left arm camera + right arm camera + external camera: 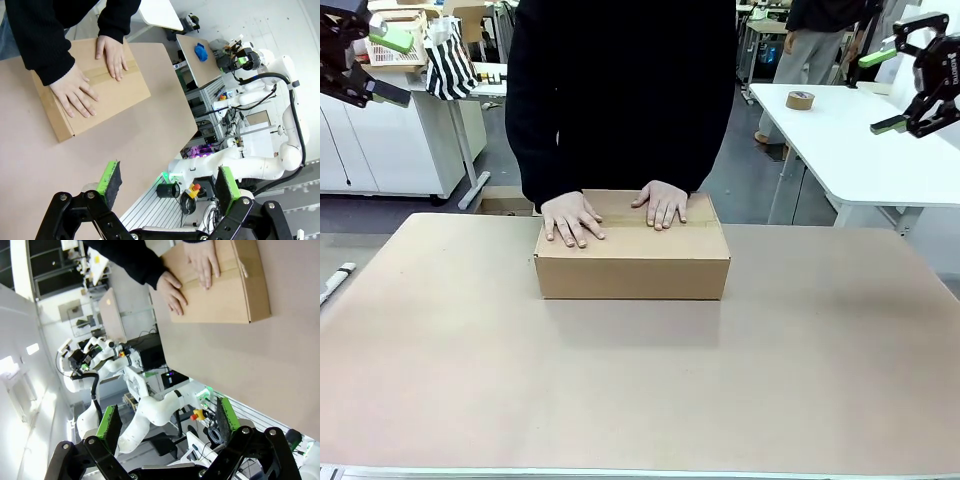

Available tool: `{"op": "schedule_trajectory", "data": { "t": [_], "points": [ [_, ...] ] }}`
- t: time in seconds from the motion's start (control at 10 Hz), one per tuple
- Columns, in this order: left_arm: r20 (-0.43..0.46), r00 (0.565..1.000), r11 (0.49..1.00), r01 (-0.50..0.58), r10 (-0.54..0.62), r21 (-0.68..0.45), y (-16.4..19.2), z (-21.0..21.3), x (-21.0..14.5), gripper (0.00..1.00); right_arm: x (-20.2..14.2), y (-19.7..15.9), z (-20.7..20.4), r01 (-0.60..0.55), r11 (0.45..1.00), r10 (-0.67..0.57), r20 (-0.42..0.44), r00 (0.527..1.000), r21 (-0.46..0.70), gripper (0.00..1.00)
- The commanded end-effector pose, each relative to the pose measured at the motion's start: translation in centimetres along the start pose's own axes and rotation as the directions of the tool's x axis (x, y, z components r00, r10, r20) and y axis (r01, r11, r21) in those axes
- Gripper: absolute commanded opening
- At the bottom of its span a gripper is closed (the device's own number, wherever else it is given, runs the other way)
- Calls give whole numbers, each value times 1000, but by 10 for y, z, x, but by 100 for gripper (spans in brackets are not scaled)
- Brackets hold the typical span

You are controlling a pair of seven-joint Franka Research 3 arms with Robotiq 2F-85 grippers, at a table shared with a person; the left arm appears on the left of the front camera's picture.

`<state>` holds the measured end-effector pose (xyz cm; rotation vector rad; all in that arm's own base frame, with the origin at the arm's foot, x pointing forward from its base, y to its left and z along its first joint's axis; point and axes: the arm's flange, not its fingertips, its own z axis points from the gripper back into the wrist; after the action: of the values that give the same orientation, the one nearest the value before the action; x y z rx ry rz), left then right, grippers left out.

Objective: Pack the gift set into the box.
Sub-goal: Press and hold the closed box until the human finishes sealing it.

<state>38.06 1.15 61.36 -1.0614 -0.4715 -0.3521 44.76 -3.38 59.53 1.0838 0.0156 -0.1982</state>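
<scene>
The box (pixel 632 265) is a brown carton standing at the far middle of the table, its top flaps shut along a taped centre seam. A person in a black sleeve presses both hands (pixel 572 218) flat on its lid. The gift set is hidden. My left gripper (pixel 392 68) hangs open high at the upper left, well away from the carton. My right gripper (pixel 880 92) hangs open high at the upper right. In the left wrist view the box (pixel 115 100) lies far beyond the open left gripper (pixel 169 185). The right wrist view has the box (pixel 230 295) above the open right gripper (pixel 167 424).
The tan table (pixel 620 390) stretches wide in front of the carton. A thin white object (pixel 335 280) lies at its left edge. Behind, a white table (pixel 840 150) at the right carries a tape roll (pixel 800 99). A striped bag (pixel 450 65) sits at the back left.
</scene>
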Motion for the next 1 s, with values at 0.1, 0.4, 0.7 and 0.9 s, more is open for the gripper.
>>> {"op": "schedule_trajectory", "data": {
  "t": [0.1, 0.4, 0.7, 0.9],
  "points": [
    [11, 1000, 1000, 2, -2, -16, -1, -2, -2, 100, -2, 0, 0, 2, 1000, -2, -7, 1000, -6, 100],
    [11, 1000, 1000, 2, -2, -16, -1, -2, -2, 100, -2, 0, 0, 2, 1000, -2, -7, 1000, -6, 100],
    [11, 1000, 1000, 2, -2, -16, -1, -2, -2, 100, -2, 0, 0, 2, 1000, -2, -7, 1000, -6, 100],
    [11, 1000, 1000, 2, -2, -16, -1, -2, -2, 100, -2, 0, 0, 2, 1000, -2, -7, 1000, -6, 100]
  ]
}}
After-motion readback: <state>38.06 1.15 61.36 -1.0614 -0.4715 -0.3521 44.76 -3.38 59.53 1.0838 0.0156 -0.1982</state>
